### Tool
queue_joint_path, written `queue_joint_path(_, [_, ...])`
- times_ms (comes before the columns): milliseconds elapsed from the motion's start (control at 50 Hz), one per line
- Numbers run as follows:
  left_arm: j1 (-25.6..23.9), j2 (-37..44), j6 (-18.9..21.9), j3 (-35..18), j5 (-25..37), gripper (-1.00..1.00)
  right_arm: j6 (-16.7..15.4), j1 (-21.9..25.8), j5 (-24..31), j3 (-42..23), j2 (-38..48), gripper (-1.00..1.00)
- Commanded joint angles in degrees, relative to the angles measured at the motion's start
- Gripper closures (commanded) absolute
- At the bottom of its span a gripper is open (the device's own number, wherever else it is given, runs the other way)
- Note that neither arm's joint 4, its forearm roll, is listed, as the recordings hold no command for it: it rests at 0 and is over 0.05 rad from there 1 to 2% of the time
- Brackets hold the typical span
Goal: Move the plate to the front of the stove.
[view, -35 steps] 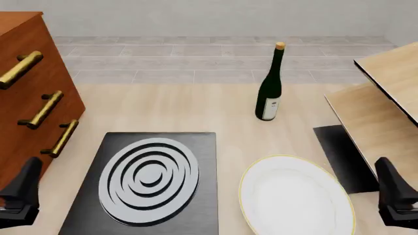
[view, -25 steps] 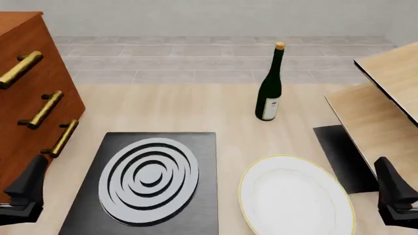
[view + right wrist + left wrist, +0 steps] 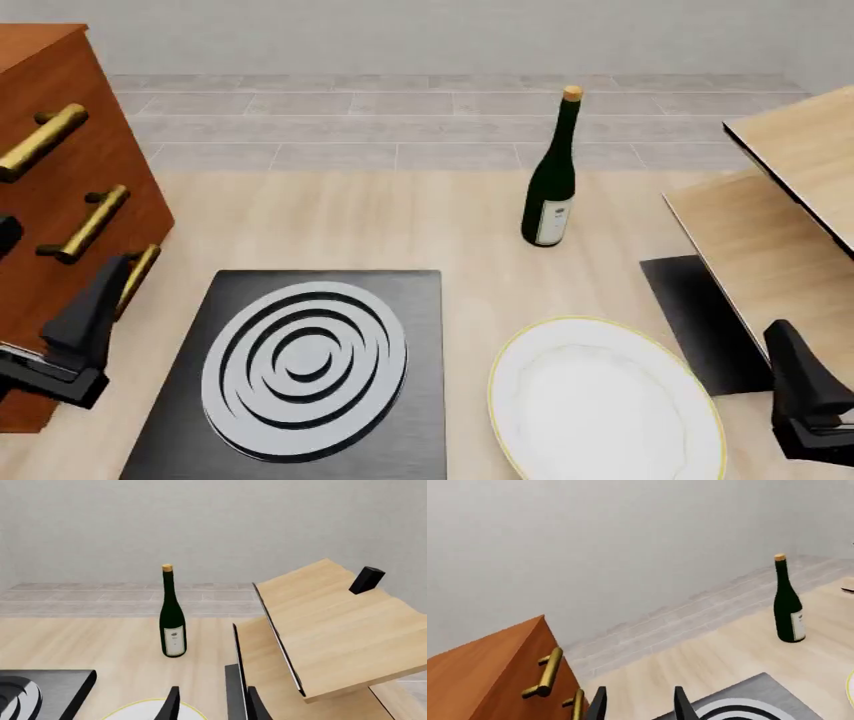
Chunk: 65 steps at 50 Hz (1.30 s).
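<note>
The white plate (image 3: 607,400) with a thin gold rim lies flat on the table, right of the stove (image 3: 400,400), a black slab with silver-grey rings. My left gripper (image 3: 107,285) hovers just off the stove's left edge, in front of the drawer cabinet, open and empty. Open and empty too, my right gripper (image 3: 787,350) hangs right of the plate. In the left wrist view the left gripper (image 3: 639,707) has its fingers apart beside the stove (image 3: 760,692). The right gripper (image 3: 213,707) shows spread fingers in the right wrist view, above the plate's far rim (image 3: 150,711).
A dark green wine bottle (image 3: 550,185) stands upright behind the plate. At the left stands a wooden drawer cabinet (image 3: 54,150) with brass handles. Tilted wooden boards (image 3: 774,220) rise at the right over a plain black mat (image 3: 694,320).
My left gripper has risen and moved forward and right, from the table's near left corner to beside the stove's left edge. The right gripper and the plate have stayed put.
</note>
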Motion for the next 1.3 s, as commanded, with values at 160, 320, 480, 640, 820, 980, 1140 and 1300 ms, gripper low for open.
queue_joint_path(160, [-21.5,22.5,28.1,-10.1,-14.5,-1.0,0.0,0.0,-0.2,0.0,0.2,-1.0])
queue_joint_path(320, [-29.7,37.9,42.5,-7.9,-27.2,-1.0,0.0,0.0,-0.3,0.0,0.3,-1.0])
queue_joint_path(480, [-34.6,45.8,52.4,-7.6,-31.8,-1.0,0.0,0.0,-0.1,0.0,0.1,-1.0])
queue_joint_path(640, [-38.1,53.9,61.7,-6.0,-38.0,-1.0,0.0,0.0,-0.2,0.0,0.2,-1.0])
queue_joint_path(820, [-39.6,56.4,66.2,-6.8,-37.2,-1.0,0.0,0.0,-0.3,0.0,0.3,-1.0])
queue_joint_path(980, [-40.8,56.7,69.0,-7.6,-36.3,-1.0,0.0,0.0,-0.4,0.0,0.3,-1.0])
queue_joint_path(1140, [-42.2,55.9,69.9,-9.0,-34.3,-1.0,0.0,0.0,-0.5,0.0,0.4,-1.0])
queue_joint_path(1300, [-43.6,56.3,69.7,-10.0,-33.0,-1.0,0.0,0.0,-0.4,0.0,0.4,-1.0])
